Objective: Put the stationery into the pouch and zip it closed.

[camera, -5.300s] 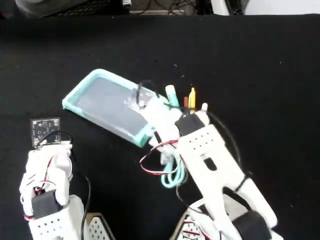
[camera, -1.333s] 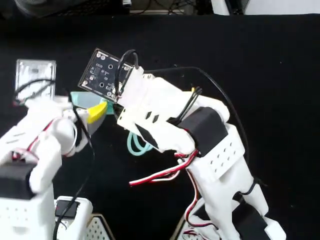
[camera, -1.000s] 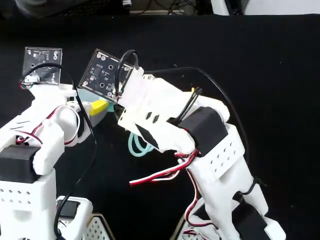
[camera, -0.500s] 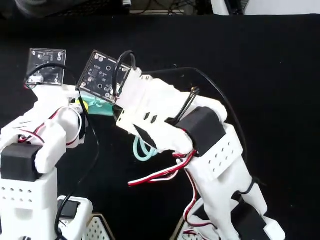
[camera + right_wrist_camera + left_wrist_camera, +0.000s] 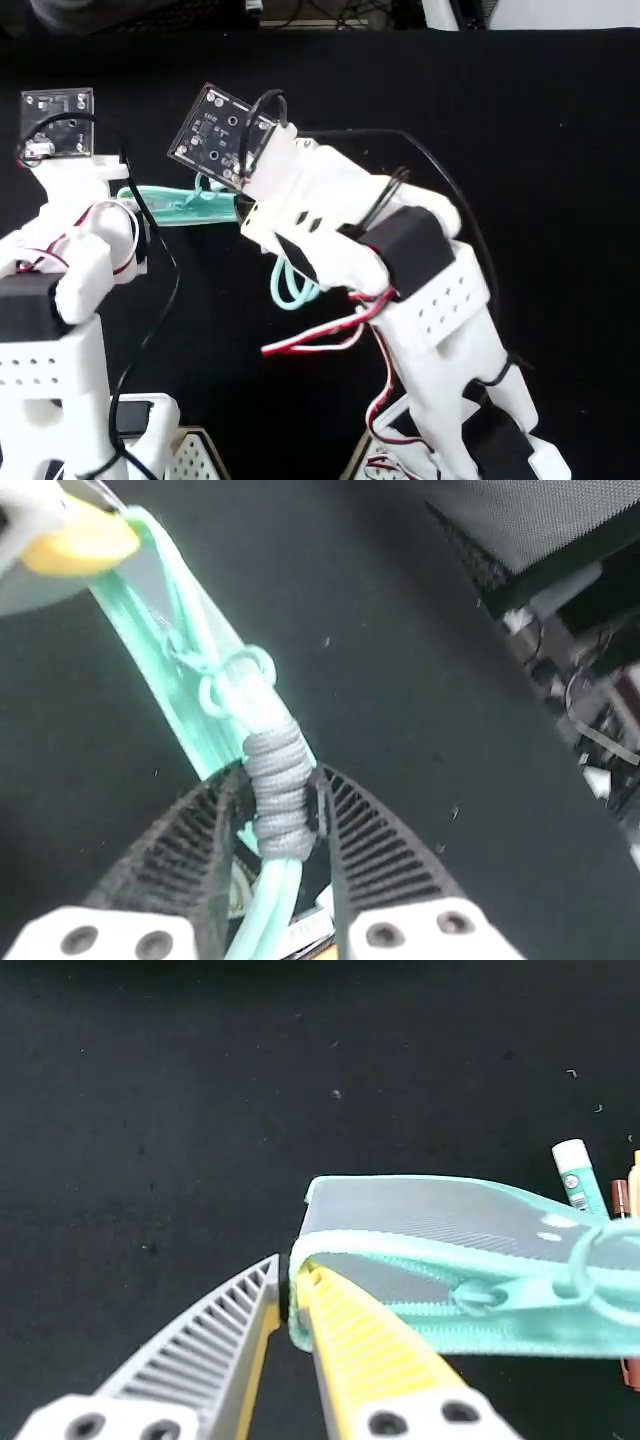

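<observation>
The teal mesh pouch [image 5: 185,205] hangs off the table, stretched edge-up between both arms. My left gripper [image 5: 290,1282] is shut on the pouch's [image 5: 450,1245] end corner, yellow finger [image 5: 350,1340] on one side and grey finger on the other. The zipper slider [image 5: 470,1295] sits partway along the top edge. My right gripper [image 5: 281,780] is shut on the grey-wrapped teal cord [image 5: 280,790] at the pouch's [image 5: 165,685] other end. A white-capped pen [image 5: 572,1170] and a brown one [image 5: 620,1195] lie on the table beyond the pouch.
The teal cord's loose loop [image 5: 290,285] dangles under the right arm [image 5: 400,270]. The black table [image 5: 520,140] spreads out to the right and behind. Cables and a dark mesh chair edge [image 5: 540,540] lie past the table.
The left arm swung in and closed on the pouch's corner, then drew back to the left. The pouch, flat on the table earlier, now hangs pulled taut between the two grippers.
</observation>
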